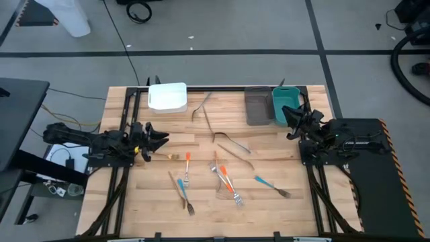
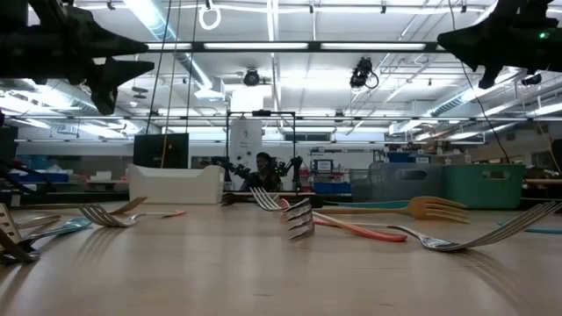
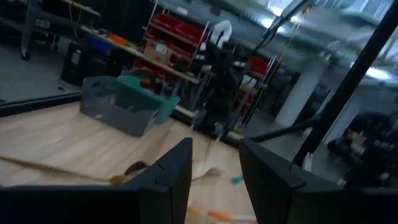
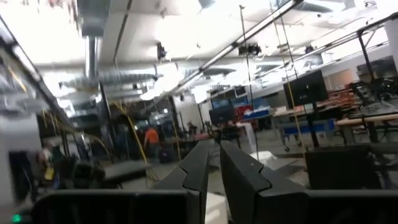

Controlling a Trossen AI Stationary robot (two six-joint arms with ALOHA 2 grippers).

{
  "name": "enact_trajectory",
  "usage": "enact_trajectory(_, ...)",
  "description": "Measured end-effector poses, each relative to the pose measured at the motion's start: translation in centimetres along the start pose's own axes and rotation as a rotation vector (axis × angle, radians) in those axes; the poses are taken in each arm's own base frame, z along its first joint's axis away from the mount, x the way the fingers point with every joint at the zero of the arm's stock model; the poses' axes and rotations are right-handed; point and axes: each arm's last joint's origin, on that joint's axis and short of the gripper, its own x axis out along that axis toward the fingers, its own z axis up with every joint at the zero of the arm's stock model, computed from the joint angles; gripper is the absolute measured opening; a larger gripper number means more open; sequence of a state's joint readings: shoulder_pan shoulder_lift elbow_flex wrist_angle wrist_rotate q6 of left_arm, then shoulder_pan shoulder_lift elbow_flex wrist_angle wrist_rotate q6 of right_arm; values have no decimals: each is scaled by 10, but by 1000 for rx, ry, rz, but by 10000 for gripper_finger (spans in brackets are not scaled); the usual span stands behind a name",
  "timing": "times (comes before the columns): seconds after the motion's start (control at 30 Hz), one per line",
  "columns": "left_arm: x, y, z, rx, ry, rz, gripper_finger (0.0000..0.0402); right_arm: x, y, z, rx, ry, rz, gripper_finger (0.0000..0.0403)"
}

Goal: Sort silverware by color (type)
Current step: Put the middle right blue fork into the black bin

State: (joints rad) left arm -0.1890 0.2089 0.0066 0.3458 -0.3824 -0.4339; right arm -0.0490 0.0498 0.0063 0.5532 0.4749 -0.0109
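Ten or so pieces of silverware [image 1: 228, 181] lie scattered mid-worktop [image 1: 269, 208], unsorted. Our left gripper [image 1: 160, 139] hangs jaws parted and empty, nearest the tan fork [image 1: 187, 168], whose handle points left. Our right gripper [image 1: 290, 115] waits near the teal bin [image 1: 282, 102], jaws nearly closed, empty.

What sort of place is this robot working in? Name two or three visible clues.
Probably a robotics lab or workshop in a big industrial hall. Clues: the bare wooden table fixed in a metal frame, the exposed ceiling pipes and strip lights, and the shelves of red storage bins behind the table.
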Motion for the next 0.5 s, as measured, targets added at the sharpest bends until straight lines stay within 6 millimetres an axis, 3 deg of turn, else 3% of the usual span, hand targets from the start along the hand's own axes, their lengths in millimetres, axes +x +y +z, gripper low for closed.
enact_trajectory(0.27, -1, -9, 10, 48, -58, -196, 142, 0, 3, -1, 53, 9, 101, 52)
enact_trajectory(0.5, -4, -13, 22, 123, -202, -217, 142, 3, 6, -10, 100, 97, 145, 52)
